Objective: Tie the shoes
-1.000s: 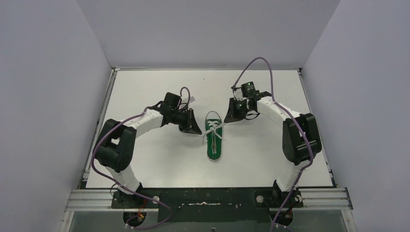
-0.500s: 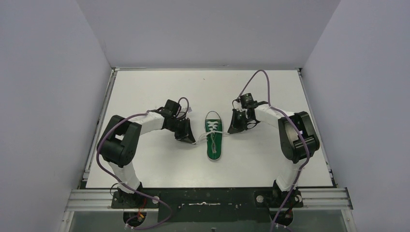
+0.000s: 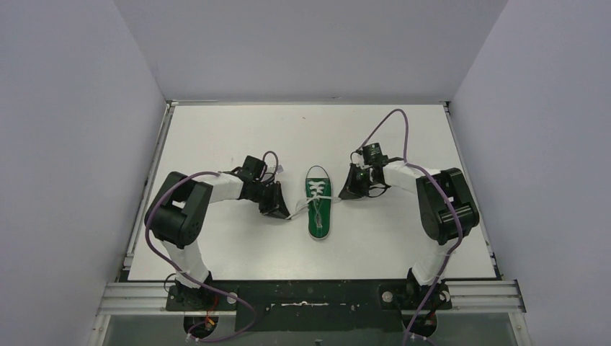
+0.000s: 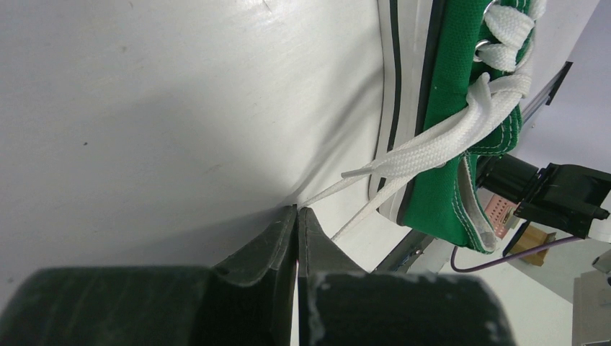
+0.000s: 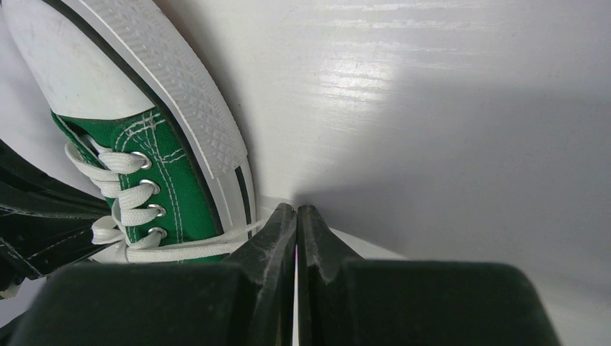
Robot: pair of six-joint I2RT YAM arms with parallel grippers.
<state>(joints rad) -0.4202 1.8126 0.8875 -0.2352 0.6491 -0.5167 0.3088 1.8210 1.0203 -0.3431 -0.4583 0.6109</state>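
The green sneaker [image 3: 319,213] lies mid-table, toe toward the far wall, with its white laces [image 3: 318,194] crossed over the tongue. My left gripper [image 3: 284,213] sits low at the shoe's left side, shut on the end of one lace that runs taut to the shoe. In the left wrist view the lace [image 4: 425,151] leads into the shut tips [image 4: 297,210] beside the shoe [image 4: 447,94]. My right gripper [image 3: 344,194] sits low at the shoe's right side, shut on the other lace. In the right wrist view that lace [image 5: 184,252] runs from the shoe [image 5: 169,162] into the shut tips [image 5: 296,209].
The white table [image 3: 238,137] is walled by grey panels on three sides. A metal rail [image 3: 310,295] with both arm bases runs along the near edge. Purple cables [image 3: 393,122] loop off each arm.
Both grippers have dropped toward the table beside the shoe. The left one moved nearer and slightly left, the right one lower and nearer the near edge. The laces are drawn out sideways.
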